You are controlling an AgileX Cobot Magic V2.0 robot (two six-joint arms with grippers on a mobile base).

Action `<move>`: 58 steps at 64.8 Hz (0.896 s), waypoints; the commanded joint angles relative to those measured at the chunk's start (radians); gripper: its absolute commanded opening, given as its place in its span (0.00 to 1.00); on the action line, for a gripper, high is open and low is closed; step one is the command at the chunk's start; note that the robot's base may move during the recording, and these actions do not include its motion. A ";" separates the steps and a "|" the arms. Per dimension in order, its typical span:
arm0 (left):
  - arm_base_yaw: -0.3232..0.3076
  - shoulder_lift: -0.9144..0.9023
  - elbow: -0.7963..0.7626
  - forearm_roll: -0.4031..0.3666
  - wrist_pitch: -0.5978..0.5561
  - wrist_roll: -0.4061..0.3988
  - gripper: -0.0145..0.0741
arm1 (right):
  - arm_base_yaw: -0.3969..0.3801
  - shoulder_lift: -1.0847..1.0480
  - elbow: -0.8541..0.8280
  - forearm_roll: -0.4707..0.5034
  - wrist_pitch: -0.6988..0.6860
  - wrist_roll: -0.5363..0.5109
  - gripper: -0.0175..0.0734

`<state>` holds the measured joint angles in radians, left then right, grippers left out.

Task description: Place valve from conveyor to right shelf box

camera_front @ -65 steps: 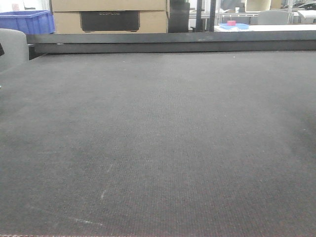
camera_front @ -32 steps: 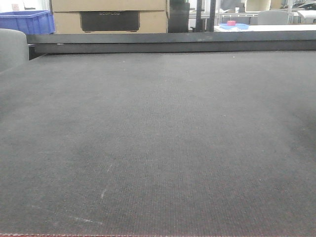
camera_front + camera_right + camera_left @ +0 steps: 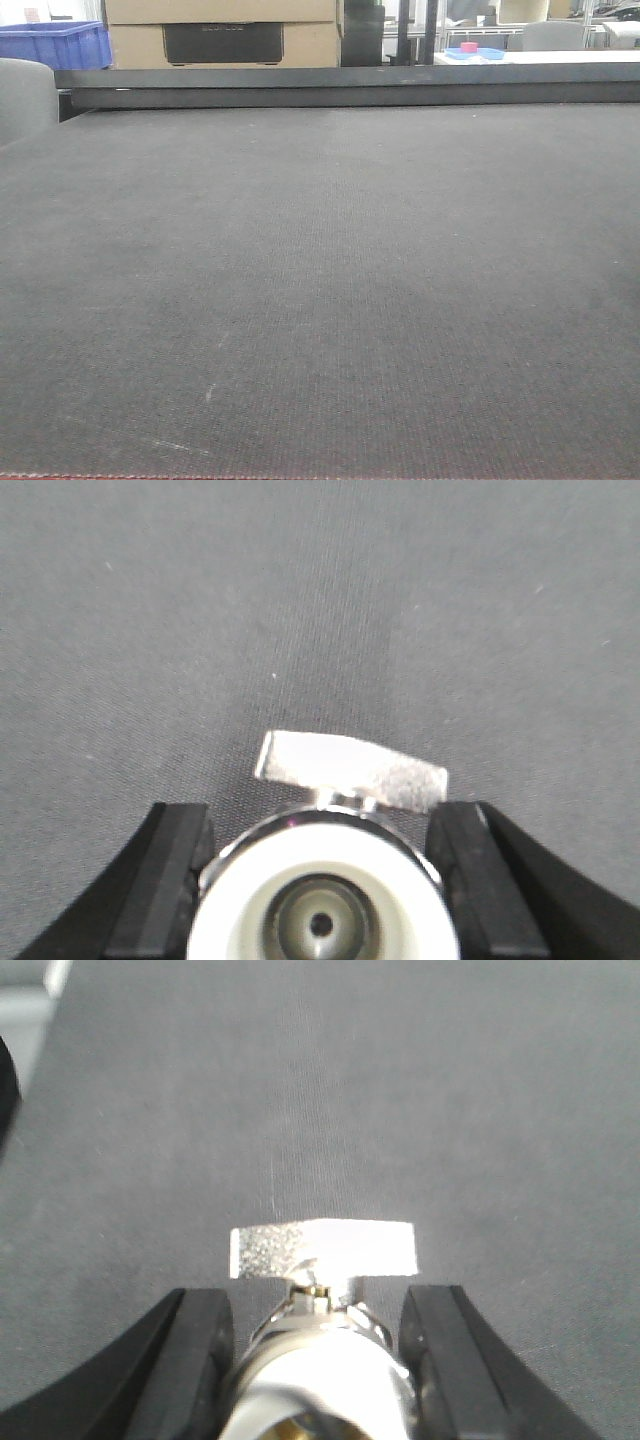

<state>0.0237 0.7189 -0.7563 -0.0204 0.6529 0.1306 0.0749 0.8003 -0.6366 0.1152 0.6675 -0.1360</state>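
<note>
The conveyor (image 3: 320, 280), a wide dark grey woven belt, fills the front view with no valve or gripper on it. In the left wrist view my left gripper (image 3: 318, 1310) is shut on a shiny metal valve (image 3: 320, 1360), whose flat silver handle (image 3: 322, 1248) points forward over the belt. In the right wrist view my right gripper (image 3: 320, 825) is shut on a second valve (image 3: 320, 865) with a white-ringed bore and a slightly tilted silver handle (image 3: 350, 770). The black fingers (image 3: 175, 870) press both sides of its body. The right shelf box is out of view.
A dark rail (image 3: 350, 88) runs along the belt's far edge. Behind it stand cardboard boxes (image 3: 220, 30), a blue crate (image 3: 55, 45) at far left and a blue tray (image 3: 470, 52) at far right. A grey rounded part (image 3: 25, 95) sits at the left edge.
A small dark shape at the left edge of the front view has gone out of sight. The belt stays bare.
</note>
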 commanded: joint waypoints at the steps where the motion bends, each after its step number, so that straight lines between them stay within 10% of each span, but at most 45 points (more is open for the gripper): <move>1: -0.007 -0.101 0.038 -0.004 -0.070 -0.007 0.04 | -0.001 -0.093 -0.004 0.000 -0.081 -0.004 0.02; 58: -0.007 -0.434 0.055 -0.004 -0.149 -0.007 0.04 | -0.001 -0.323 -0.109 0.000 -0.153 -0.004 0.02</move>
<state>0.0237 0.2923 -0.6949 -0.0204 0.5645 0.1306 0.0749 0.4852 -0.7270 0.1170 0.5974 -0.1360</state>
